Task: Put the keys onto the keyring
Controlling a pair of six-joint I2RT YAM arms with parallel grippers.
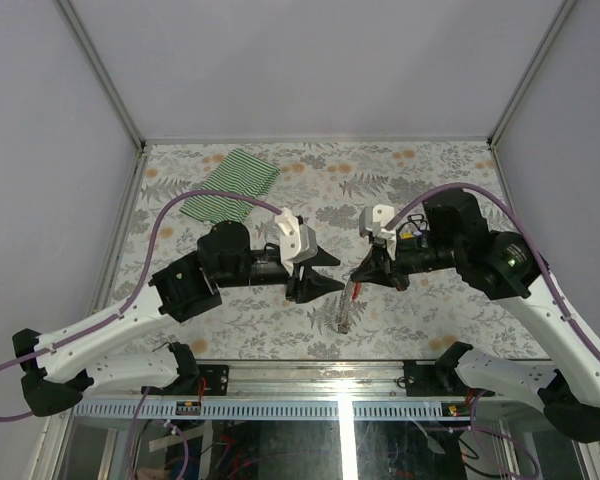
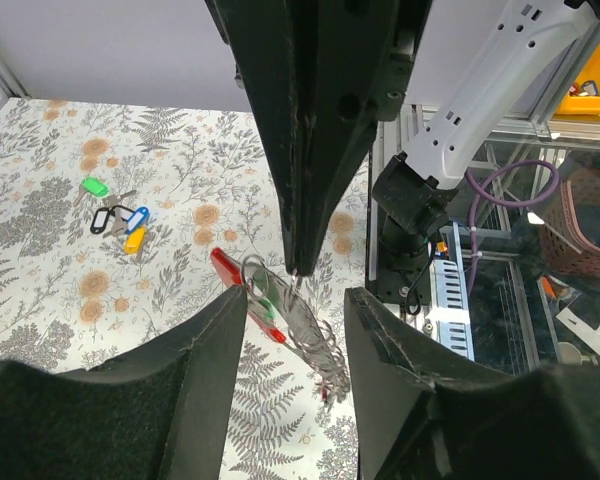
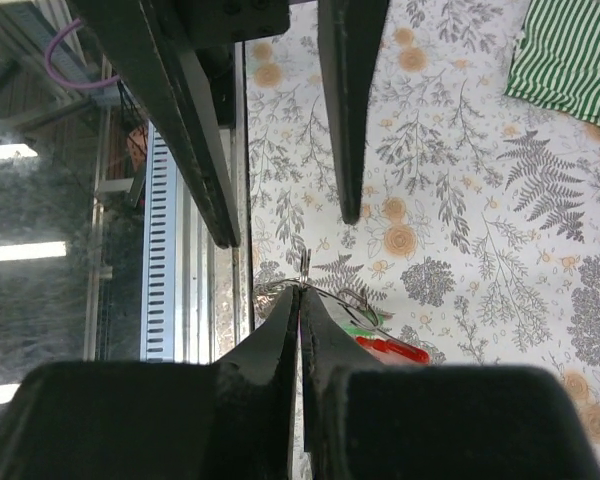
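The keyring (image 2: 305,330) is a red loop with a silvery chain; a green tag (image 2: 265,300) shows against it. My right gripper (image 3: 300,292) is shut on its thin silvery wire ring, and the red part (image 3: 390,348) lies just beyond the fingers. In the top view the keyring (image 1: 345,305) trails down from my right gripper (image 1: 360,272). My left gripper (image 2: 296,320) is open, with one finger on each side of the chain, not touching it. It also shows in the top view (image 1: 325,285). Loose keys with a green tag (image 2: 95,186) and blue and yellow tags (image 2: 135,228) lie apart on the table.
A green-and-white striped cloth (image 1: 230,187) lies at the back left, and also shows in the right wrist view (image 3: 570,60). A small black clip (image 2: 102,218) sits by the loose keys. The table's front edge and metal rail (image 1: 310,385) run just in front of the keyring.
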